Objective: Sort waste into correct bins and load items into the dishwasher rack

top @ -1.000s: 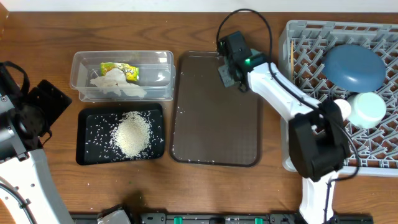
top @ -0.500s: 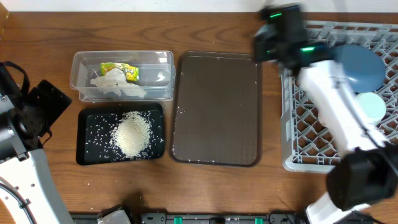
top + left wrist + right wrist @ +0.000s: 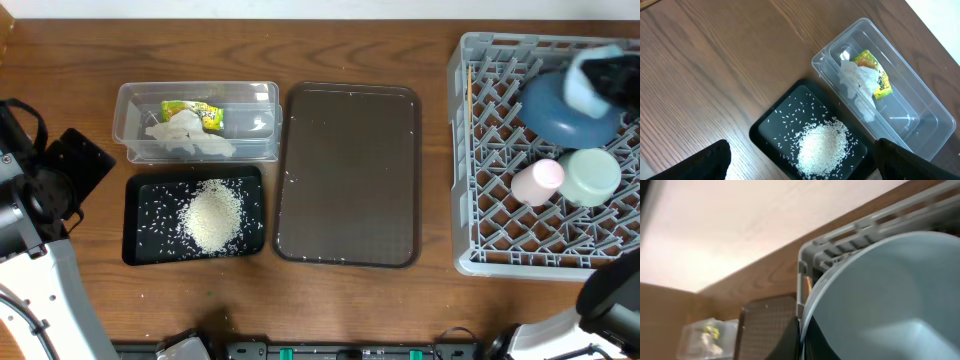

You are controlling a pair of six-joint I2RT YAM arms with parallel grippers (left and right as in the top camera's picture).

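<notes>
The left claw [image 3: 800,160], at 9 o'clock, is spread wide and holds nothing. It is near the rice [image 3: 822,147] in the black tray [image 3: 765,145]. The right claw [image 3: 800,339], at 2 o'clock, is pressed together on the rim of a light-blue dish. It is just beside the blue dish [image 3: 880,295] in the rack [image 3: 840,236].

The left arm [image 3: 45,185] has a boxy matte-black wrist housing with a black cable [image 3: 25,112] looped over it, mounted on a glossy white rounded link. The left pincer [image 3: 801,150] has plain black, blunt fingers [image 3: 710,162]. The right arm [image 3: 610,295] shows a rounded black joint and a white link.
</notes>
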